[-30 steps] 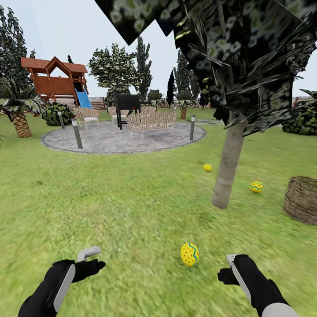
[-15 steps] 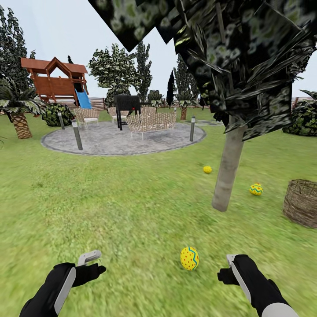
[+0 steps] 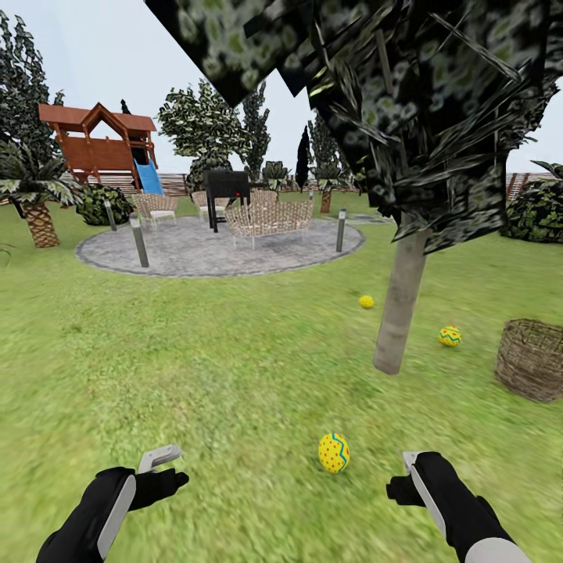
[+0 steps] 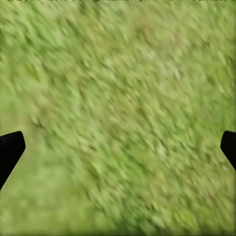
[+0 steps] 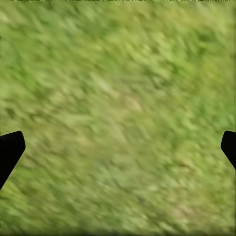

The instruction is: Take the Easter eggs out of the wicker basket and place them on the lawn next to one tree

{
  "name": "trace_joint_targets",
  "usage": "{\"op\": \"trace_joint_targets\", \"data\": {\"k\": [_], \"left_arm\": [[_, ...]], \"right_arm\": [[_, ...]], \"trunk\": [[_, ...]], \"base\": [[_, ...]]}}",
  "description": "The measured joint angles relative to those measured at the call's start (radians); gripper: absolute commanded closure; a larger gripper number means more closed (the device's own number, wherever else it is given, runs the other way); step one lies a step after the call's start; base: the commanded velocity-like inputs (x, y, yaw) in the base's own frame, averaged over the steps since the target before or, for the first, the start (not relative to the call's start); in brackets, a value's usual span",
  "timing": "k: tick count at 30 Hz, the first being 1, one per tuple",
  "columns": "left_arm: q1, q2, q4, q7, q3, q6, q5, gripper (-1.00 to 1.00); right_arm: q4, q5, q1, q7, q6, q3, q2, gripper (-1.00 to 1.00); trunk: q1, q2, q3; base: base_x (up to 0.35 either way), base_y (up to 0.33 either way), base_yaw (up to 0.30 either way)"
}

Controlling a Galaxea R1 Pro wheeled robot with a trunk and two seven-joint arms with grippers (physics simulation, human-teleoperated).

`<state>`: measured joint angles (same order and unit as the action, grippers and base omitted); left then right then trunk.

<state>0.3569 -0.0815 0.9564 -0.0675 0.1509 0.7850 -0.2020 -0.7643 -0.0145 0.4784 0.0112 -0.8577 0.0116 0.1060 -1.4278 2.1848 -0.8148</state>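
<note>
A simulated backyard garden spreads across a green lawn (image 3: 195, 352). A wooden playhouse with a blue slide (image 3: 105, 145), woven chairs (image 3: 266, 217) on a round paved patio (image 3: 211, 249) and trees mark it as domestic.

Three yellow Easter eggs lie on the lawn (image 3: 234, 352): one near egg (image 3: 334, 453), one egg right of the trunk (image 3: 450, 336), and one far egg (image 3: 367, 302). There is one wicker basket (image 3: 532, 360), one close tree (image 3: 399, 309), at least two palms, one wooden playhouse (image 3: 102, 145) and one round paved patch (image 3: 195, 254). Four short posts (image 3: 139, 241) stand around the paving, and two grippers show, the left gripper (image 3: 160, 469) and the right gripper (image 3: 407, 477).
</note>
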Motion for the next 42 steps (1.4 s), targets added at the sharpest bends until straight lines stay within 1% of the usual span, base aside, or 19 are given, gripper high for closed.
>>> {"op": "trace_joint_targets", "data": {"k": [6,21,28,42], "left_arm": [[0.0,0.001,-0.001,0.0,-0.001,0.0,0.0,-1.0],[0.0,0.002,-0.002,0.0,-0.003,0.0,0.0,-1.0],[0.0,0.002,-0.002,0.0,-0.003,0.0,0.0,-1.0],[0.0,0.006,-0.003,0.0,-0.005,0.0,0.0,-1.0]], "right_arm": [[0.0,0.0,0.0,0.0,0.0,0.0,0.0,-1.0],[0.001,0.0,0.0,0.0,0.0,0.0,0.0,-1.0],[0.001,0.0,0.0,0.0,0.0,0.0,0.0,-1.0],[0.001,0.0,-0.001,0.0,-0.002,0.001,0.008,-1.0]], "trunk": [[0.023,-0.042,0.019],[0.08,-0.147,0.066],[0.107,-0.196,0.088],[0.161,-0.294,0.144]], "base": [[-0.051,-0.015,0.0],[-0.252,-0.172,0.0],[-0.041,-0.031,-0.016],[-0.001,-0.001,-0.233]]}}
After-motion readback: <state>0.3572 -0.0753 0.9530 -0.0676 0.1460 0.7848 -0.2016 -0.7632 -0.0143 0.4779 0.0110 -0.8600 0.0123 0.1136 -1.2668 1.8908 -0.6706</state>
